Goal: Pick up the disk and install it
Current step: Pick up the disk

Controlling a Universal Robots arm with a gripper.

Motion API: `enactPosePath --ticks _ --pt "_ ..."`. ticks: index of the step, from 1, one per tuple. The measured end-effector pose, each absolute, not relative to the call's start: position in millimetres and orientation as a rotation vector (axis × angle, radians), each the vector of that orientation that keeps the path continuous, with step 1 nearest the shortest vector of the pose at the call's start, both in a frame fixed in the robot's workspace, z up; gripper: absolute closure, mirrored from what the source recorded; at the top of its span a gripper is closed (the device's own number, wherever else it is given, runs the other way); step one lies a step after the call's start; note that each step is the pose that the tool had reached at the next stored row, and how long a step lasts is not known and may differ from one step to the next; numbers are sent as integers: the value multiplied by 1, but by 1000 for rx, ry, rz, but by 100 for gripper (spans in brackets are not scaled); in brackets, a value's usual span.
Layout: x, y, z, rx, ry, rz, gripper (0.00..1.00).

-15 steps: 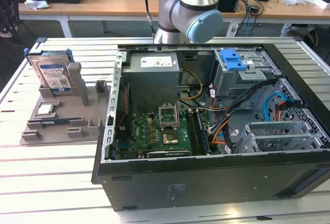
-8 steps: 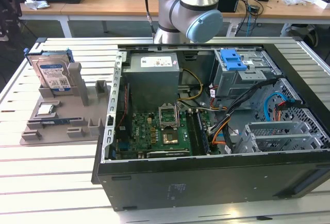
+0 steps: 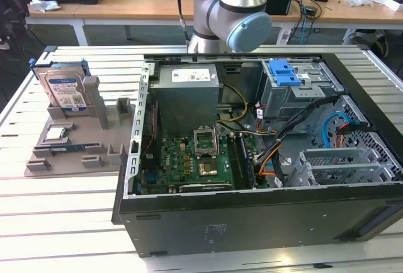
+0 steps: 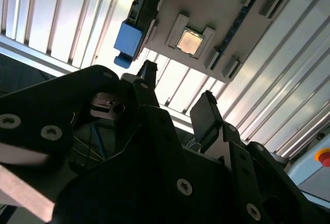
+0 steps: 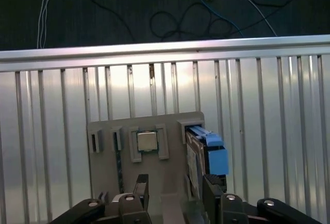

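The disk is a silver drive with a white-and-blue label and a blue frame. It stands on edge in a slot at the back of the grey holder, at the exterior view's left. In the first wrist view the disk is just beyond one of the fingers. My gripper is open, with nothing between its fingers, and hangs toward the holder's back end. In the second wrist view the gripper is apart from the disk's blue frame.
A small square silver chip lies in a recess of the holder. The open computer case takes up the middle and right of the slatted metal table. A blue clip sits on its drive cage. The arm rises behind the case.
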State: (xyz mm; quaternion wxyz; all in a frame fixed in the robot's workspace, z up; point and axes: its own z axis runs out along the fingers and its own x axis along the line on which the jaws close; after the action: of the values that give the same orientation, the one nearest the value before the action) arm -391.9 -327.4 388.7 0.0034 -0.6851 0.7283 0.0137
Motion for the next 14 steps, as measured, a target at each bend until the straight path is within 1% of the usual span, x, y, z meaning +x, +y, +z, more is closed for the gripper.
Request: enactPosePath --ticks 6,14 --pt "-392 -321 387 -2148 2283 43 46" --pt "-392 -319 383 -2148 2283 43 46"
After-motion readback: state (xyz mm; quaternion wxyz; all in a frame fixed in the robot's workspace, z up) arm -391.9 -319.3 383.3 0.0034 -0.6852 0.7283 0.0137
